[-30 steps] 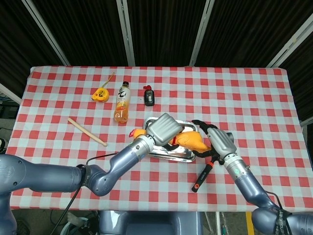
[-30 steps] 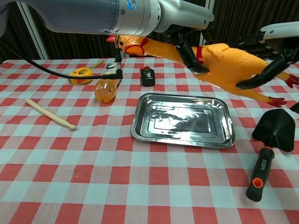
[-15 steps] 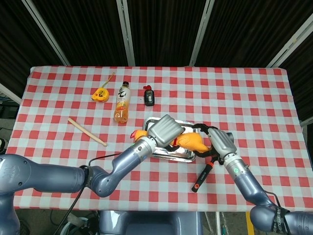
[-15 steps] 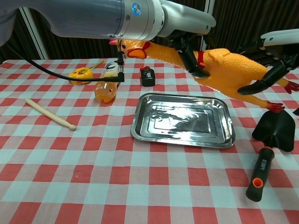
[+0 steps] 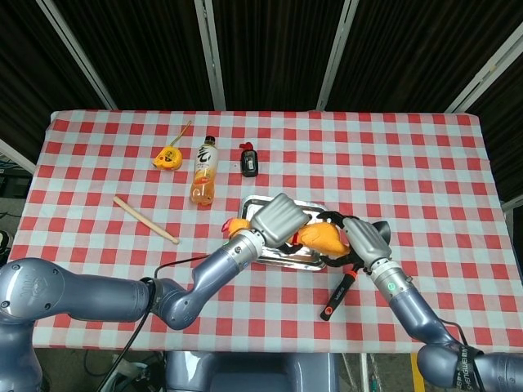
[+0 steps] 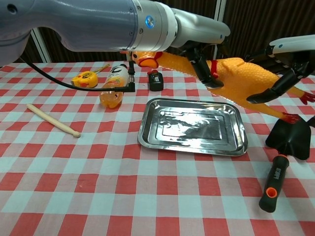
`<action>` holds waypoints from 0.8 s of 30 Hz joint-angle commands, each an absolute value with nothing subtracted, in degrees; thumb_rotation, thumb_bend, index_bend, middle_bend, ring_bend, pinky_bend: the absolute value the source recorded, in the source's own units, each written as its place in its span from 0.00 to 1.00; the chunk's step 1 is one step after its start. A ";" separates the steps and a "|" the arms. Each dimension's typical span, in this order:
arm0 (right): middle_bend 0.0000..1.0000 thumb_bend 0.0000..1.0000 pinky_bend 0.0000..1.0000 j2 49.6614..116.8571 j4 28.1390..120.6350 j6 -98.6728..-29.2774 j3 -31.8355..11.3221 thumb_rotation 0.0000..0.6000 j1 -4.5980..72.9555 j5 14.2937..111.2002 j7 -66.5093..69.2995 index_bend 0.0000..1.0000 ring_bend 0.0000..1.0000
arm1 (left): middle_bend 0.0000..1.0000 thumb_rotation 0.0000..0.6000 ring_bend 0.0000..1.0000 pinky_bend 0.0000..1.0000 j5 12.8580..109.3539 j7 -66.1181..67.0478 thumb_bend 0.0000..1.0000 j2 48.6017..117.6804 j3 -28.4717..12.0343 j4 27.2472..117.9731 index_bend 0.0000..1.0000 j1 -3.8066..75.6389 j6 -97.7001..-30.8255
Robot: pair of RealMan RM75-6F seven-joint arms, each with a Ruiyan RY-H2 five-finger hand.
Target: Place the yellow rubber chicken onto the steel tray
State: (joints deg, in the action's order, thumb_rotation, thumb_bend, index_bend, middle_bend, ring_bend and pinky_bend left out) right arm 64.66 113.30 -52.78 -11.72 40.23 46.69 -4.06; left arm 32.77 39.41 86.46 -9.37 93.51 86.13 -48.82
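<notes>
Rubber chicken (image 6: 236,73): held in the air above the steel tray (image 6: 157,140), not touching it, head toward the left edge of the tabletop (image 6: 98,196).
Left hand (image 6: 199,54): fingers are clamped around the chicken's neck.
Right hand (image 6: 285,69): fingers are closed around the chicken's rear body.
Steel tray: lies near the tabletop's middle, with a trowel (image 6: 285,152) beside it toward the right edge.

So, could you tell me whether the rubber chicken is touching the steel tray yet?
Apart. The chest view shows the rubber chicken held above the steel tray, with tablecloth visible between them.
</notes>
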 commanded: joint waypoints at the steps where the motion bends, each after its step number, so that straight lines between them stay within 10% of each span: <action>1: 0.27 0.40 0.22 64.93 112.91 -52.81 -11.79 1.00 40.54 46.07 -4.44 0.31 0.28 | 0.70 1.00 0.63 0.69 32.95 39.25 0.75 86.74 -9.27 93.38 0.58 86.05 -48.65; 11: 0.49 0.69 0.51 66.23 111.47 -54.25 -11.95 1.00 40.66 44.28 -5.13 0.62 0.51 | 0.70 1.00 0.63 0.69 33.48 38.96 0.75 86.58 -9.11 93.55 0.58 85.61 -48.59; 24: 0.72 0.70 0.74 67.56 109.85 -55.34 -12.06 1.00 40.77 43.71 -6.17 0.87 0.74 | 0.70 1.00 0.63 0.69 34.98 38.57 0.72 85.97 -8.55 94.02 0.58 84.73 -48.63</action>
State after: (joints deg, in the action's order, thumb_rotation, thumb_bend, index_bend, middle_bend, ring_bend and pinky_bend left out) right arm 67.47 109.94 -55.27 -12.01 40.79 43.73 -6.16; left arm 34.92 38.59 85.99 -8.58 94.04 84.78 -48.63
